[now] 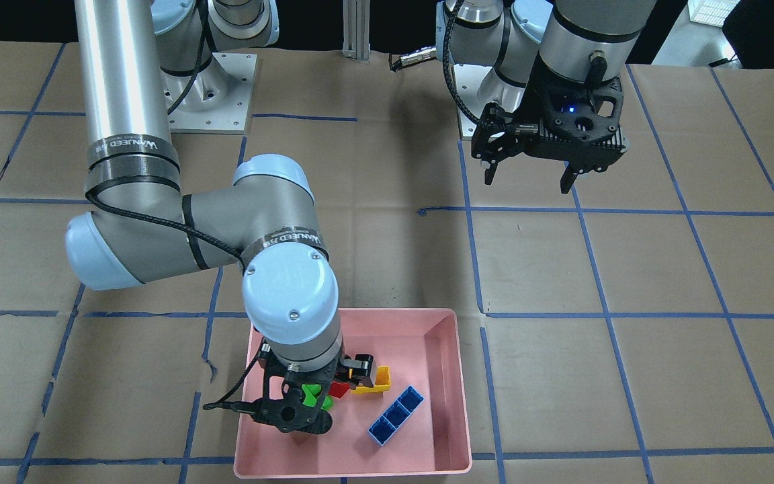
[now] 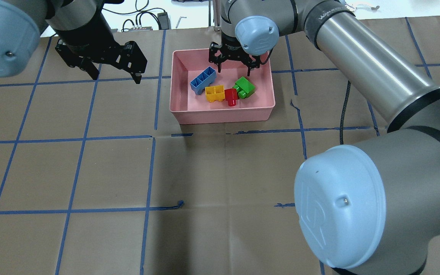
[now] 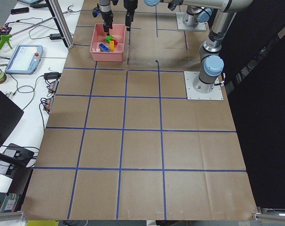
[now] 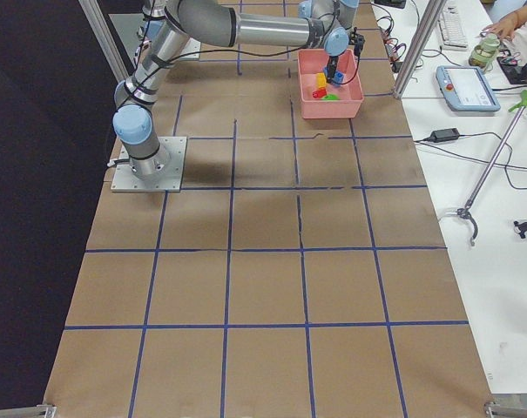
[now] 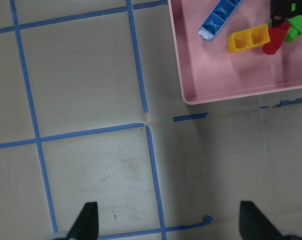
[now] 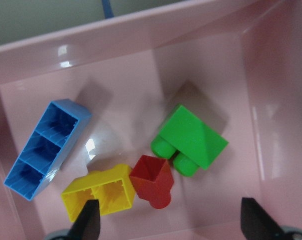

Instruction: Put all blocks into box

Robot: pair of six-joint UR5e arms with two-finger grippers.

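Observation:
The pink box [image 2: 222, 114] holds all the blocks. The blue block [image 2: 203, 80] lies at its left. The yellow block [image 2: 215, 93], red block [image 2: 230, 97] and green block [image 2: 245, 87] lie close together in a row. My right gripper [image 2: 234, 70] hangs open and empty just above them at the box's far side. Its wrist view shows the green [image 6: 193, 140], red [image 6: 153, 181], yellow [image 6: 98, 197] and blue [image 6: 46, 150] blocks below the open fingers. My left gripper [image 2: 117, 77] is open and empty above bare table, left of the box [image 5: 230, 92].
The brown paper table carries a grid of blue tape lines [image 2: 82, 139]. The arms' base plates [image 1: 216, 94] are at the robot's side. An operator bench with a teach pendant [image 3: 23, 57] and cables runs along the table's far edge beyond the box.

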